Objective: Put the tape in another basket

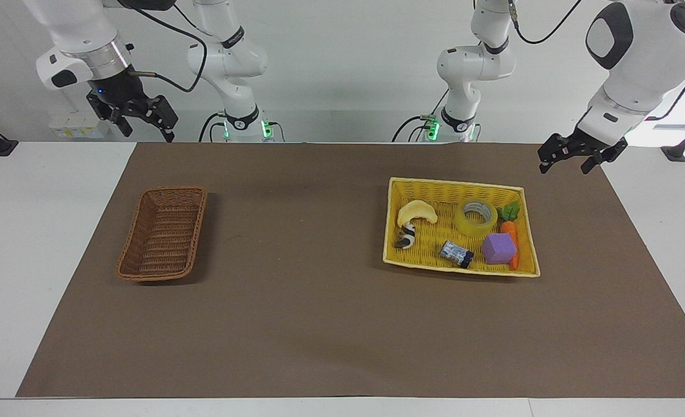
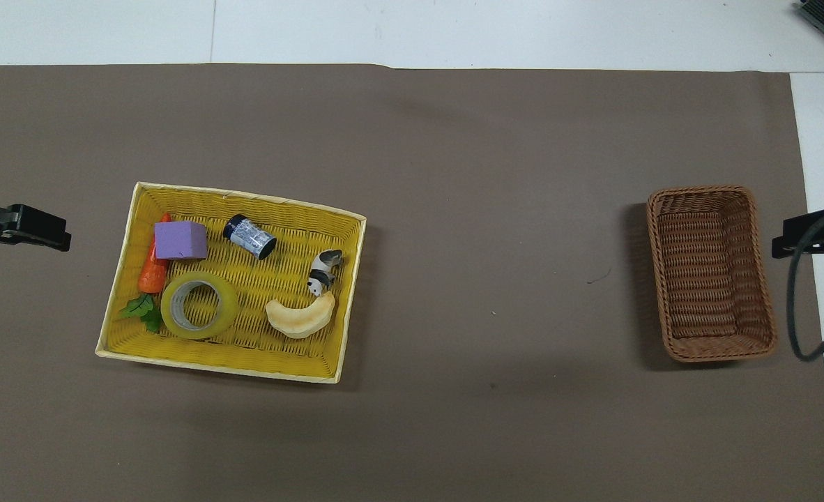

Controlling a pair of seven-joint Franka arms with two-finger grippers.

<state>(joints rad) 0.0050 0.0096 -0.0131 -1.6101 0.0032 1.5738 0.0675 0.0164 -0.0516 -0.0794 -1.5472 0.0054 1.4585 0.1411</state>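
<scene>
The tape, a yellowish translucent roll with a pale core, lies flat in the yellow woven basket, beside a toy carrot. The brown wicker basket stands empty toward the right arm's end of the table. My left gripper hangs open over the mat's edge beside the yellow basket, holding nothing. High over the mat's edge at the other end, my right gripper is also open and holds nothing.
The yellow basket also holds a purple cube, the carrot, a small black-and-white cylinder, a panda figure and a pale banana-shaped toy. A brown mat covers the white table.
</scene>
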